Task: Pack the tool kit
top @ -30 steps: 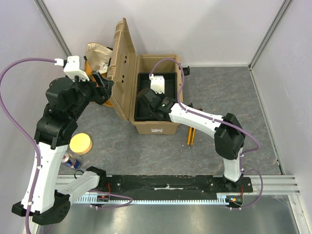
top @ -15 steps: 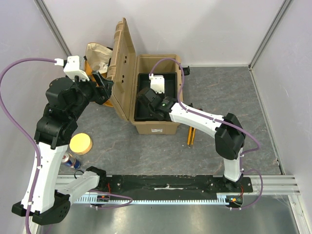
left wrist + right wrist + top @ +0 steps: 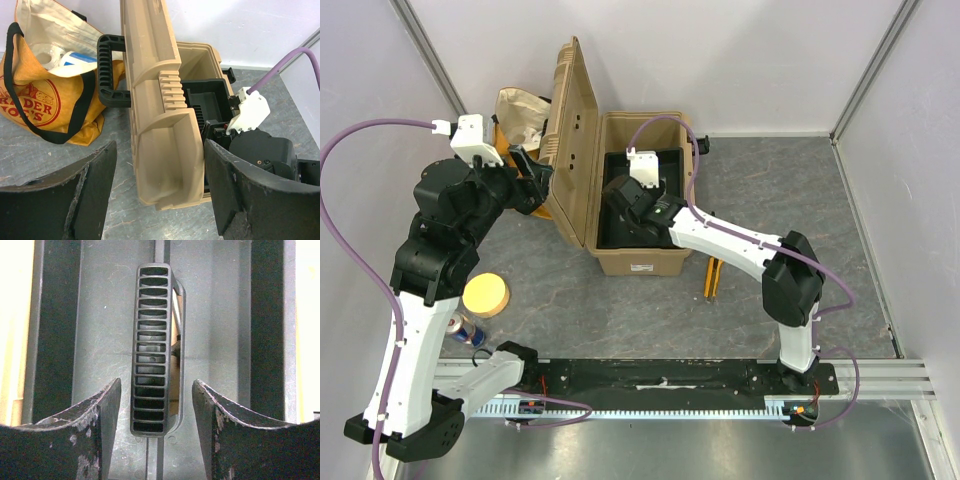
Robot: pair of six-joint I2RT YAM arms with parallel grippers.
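The tool kit's tan toolbox [image 3: 638, 262] stands open, its ribbed lid [image 3: 575, 140] upright on the left. A black inner tray [image 3: 668, 168] sits inside it. My right gripper [image 3: 623, 200] hangs inside the box, open. In the right wrist view its fingers [image 3: 107, 410] stand either side of the tray's slotted handle [image 3: 152, 350], which lies flat, without touching it. My left gripper [image 3: 535, 180] hovers open just left of the lid. Between its two fingers the left wrist view shows the lid [image 3: 155, 100], apart from them, and the black carry handle [image 3: 107, 70].
An orange-yellow cloth bag [image 3: 515, 115] stands behind the lid, by the left wall. Yellow-and-black tools [image 3: 712, 277] lie on the table right of the box. A yellow disc [image 3: 486, 295] and a can [image 3: 467, 328] rest near the left arm.
The right gripper's jaws have spread apart and the gripper has shifted slightly toward the back of the box. The left arm has not moved.
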